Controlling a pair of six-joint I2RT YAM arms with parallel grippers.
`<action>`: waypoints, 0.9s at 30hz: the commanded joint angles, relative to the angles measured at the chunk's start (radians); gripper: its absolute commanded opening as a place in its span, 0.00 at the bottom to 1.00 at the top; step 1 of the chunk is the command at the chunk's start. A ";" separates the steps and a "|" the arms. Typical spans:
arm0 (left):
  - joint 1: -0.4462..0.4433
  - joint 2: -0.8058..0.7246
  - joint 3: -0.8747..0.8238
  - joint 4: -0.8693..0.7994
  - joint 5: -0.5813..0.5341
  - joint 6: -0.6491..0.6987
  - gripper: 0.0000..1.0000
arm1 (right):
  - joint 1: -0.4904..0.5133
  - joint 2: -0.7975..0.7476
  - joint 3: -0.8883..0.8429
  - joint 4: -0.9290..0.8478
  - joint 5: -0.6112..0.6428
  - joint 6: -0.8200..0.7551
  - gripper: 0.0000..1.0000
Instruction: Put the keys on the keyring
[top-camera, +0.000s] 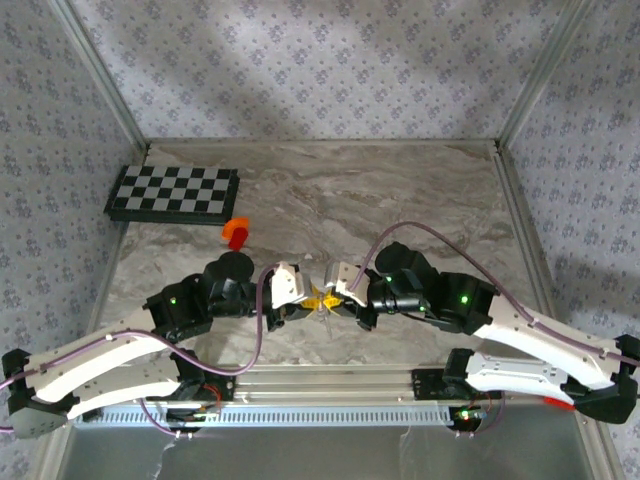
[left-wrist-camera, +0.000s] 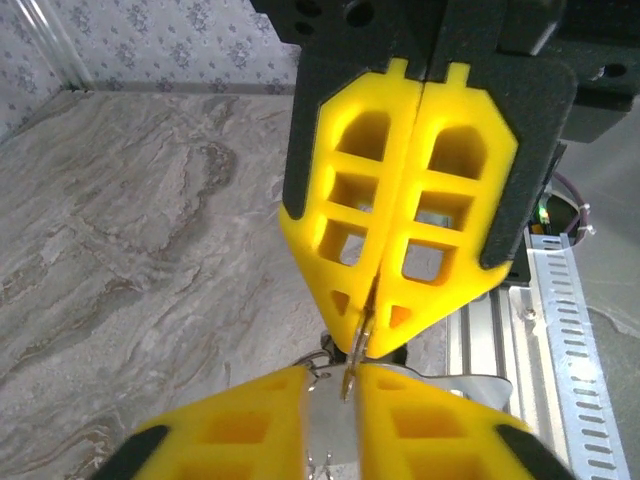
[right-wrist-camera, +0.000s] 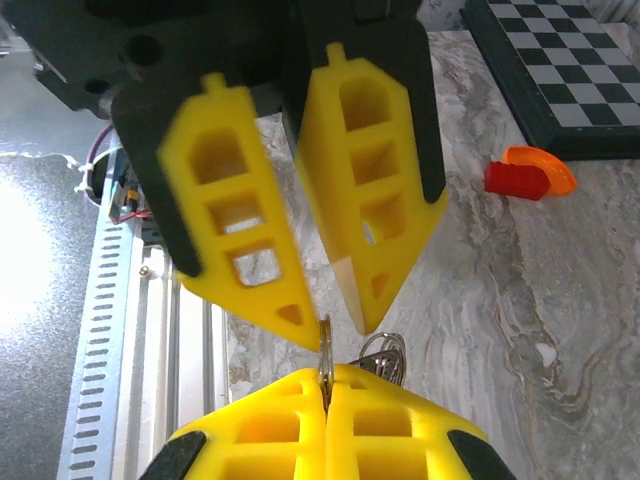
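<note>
Metal keyring (right-wrist-camera: 325, 345): thin, stiff, light, slick; judged best pinched across its flat.
Right hand (right-wrist-camera: 325, 378): was clamped shut on it.
Left hand (right-wrist-camera: 336, 332): stood slightly parted, straddling it.

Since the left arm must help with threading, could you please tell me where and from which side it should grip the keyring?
Probably the free rim of the keyring sticking out beyond the shut right gripper. It stands edge-on, so the left gripper should come head-on from opposite, one finger on each flat face, clear of the small loops beside it.
</note>
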 joint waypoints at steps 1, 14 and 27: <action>-0.004 0.012 0.045 0.018 -0.005 0.015 0.13 | 0.011 0.006 0.032 0.015 -0.034 -0.012 0.00; -0.004 -0.019 0.018 0.134 0.065 -0.017 0.00 | 0.011 -0.028 0.011 0.060 0.006 -0.010 0.09; -0.004 -0.071 -0.066 0.363 0.150 -0.083 0.00 | -0.005 -0.121 -0.061 0.149 -0.018 0.030 0.20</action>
